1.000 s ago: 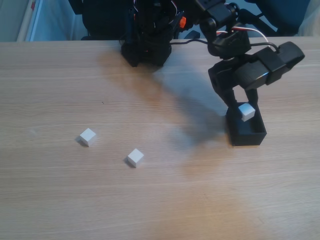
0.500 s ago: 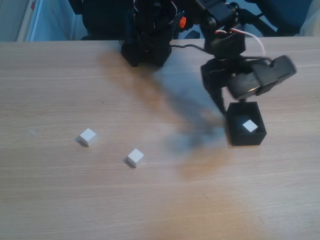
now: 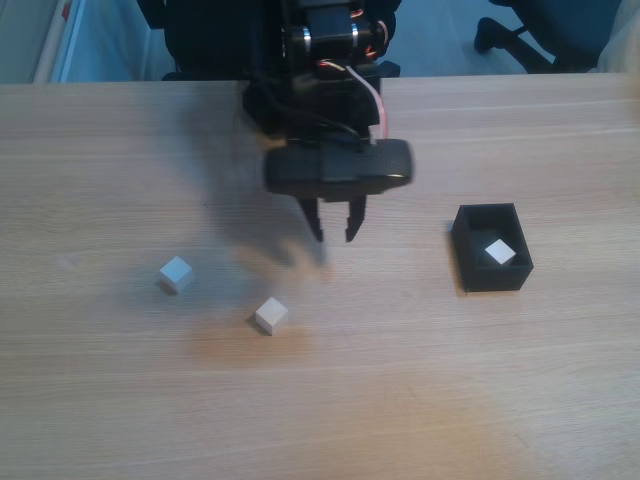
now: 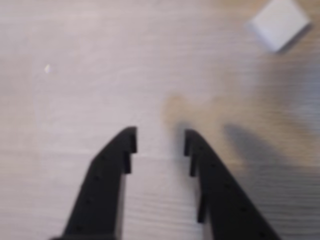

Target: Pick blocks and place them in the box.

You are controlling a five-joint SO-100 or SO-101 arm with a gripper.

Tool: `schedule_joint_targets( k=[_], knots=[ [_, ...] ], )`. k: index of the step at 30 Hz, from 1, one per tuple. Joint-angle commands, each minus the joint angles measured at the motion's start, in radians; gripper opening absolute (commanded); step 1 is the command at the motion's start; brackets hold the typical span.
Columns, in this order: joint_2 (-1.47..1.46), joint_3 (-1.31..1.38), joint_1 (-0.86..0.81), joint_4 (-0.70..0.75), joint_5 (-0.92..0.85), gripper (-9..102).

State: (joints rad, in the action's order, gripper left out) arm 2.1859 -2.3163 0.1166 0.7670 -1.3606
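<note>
The pincer (image 3: pixel 335 232) hangs over the wooden worktop (image 3: pixel 400 400), its fingers apart and holding nothing. In the fixed view, two white blocks (image 3: pixel 270 315) (image 3: pixel 175 272) lie lower left of it; a third (image 3: pixel 499 251) sits inside the black box (image 3: pixel 475 270) to its right.

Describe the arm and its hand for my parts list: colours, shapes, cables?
The arm is black plastic with blocky housings and an orange accent near its base. A white and a red cable loop down its side. The hand has two tapered black fingers with stepped, notched inner edges in the wrist view.
</note>
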Motion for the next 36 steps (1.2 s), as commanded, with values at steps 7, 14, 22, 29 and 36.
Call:
schedule_joint_targets(
  k=[7, 14, 22, 29, 36],
  knots=[
    [-0.043, -0.057, -0.195, -0.239, -0.028, 21],
    [-0.181, -0.048, -0.238, -0.35, -0.023, 21],
    [-0.305, -0.044, -0.25, -0.477, -0.008, 18],
    [-0.396, 0.017, -0.255, -0.531, 0.002, 17],
    [-0.463, 0.074, -0.252, -0.548, 0.002, 17]
  ],
)
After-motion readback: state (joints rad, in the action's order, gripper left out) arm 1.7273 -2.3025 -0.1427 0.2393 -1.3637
